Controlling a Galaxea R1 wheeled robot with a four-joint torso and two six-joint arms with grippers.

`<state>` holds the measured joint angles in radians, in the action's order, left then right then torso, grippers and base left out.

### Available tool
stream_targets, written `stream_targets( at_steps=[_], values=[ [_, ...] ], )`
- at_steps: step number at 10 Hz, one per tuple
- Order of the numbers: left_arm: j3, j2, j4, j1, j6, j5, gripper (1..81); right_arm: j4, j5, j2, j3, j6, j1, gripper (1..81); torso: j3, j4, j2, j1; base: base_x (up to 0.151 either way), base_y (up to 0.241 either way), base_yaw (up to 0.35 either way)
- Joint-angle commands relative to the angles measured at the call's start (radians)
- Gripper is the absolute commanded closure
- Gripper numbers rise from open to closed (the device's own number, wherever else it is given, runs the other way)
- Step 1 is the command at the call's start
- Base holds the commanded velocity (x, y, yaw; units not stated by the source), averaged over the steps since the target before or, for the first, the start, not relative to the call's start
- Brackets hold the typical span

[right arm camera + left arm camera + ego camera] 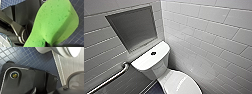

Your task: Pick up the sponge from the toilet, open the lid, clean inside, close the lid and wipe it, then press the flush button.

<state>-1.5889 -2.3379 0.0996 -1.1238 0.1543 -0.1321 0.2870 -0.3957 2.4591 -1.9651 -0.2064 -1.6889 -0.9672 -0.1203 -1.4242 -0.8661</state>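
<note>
- The right hand [48, 44] is closed on the sponge [55, 23]. It pinches the sponge at one end, and the bright green body spreads wide away from the hand.
- Past the sponge, on the far side from that hand, lies the floor [77, 36] of dark blue tiles.
- Whether the left hand is wide or narrow cannot be told. Its wrist camera looks across the blue floor to the underside of the toilet [60, 52] and a white tiled wall [70, 65].
- In the head view the toilet lid [177, 83] lies shut over the bowl.
- The flush button [153, 53] sits in the middle of the white tank top [146, 61].
- A metal grab bar [109, 80] runs along the wall beside the tank, and a recessed niche [132, 27] is set above it.
</note>
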Motion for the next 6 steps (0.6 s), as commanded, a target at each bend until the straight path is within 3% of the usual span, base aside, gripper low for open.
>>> stream_targets(
  at_steps=[1,3,6],
  values=[
    [0.043,0.026,-0.243,-0.121,-0.019,-0.040,1.0,0.041,0.061,-0.059,0.058,-0.024,0.013,81.1,0.000,0.000,0.000,0.000,0.000,0.000,0.000],
    [0.001,0.001,-0.305,-0.188,-0.021,0.014,1.0,0.034,0.060,-0.148,0.181,-0.024,0.039,81.1,0.000,0.000,0.000,0.000,0.000,0.000,0.000],
    [-0.080,-0.078,-0.383,-0.242,-0.021,0.017,1.0,0.031,0.058,-0.352,0.443,0.019,0.134,81.1,0.000,0.000,0.000,0.001,0.000,0.000,0.000]
  ],
)
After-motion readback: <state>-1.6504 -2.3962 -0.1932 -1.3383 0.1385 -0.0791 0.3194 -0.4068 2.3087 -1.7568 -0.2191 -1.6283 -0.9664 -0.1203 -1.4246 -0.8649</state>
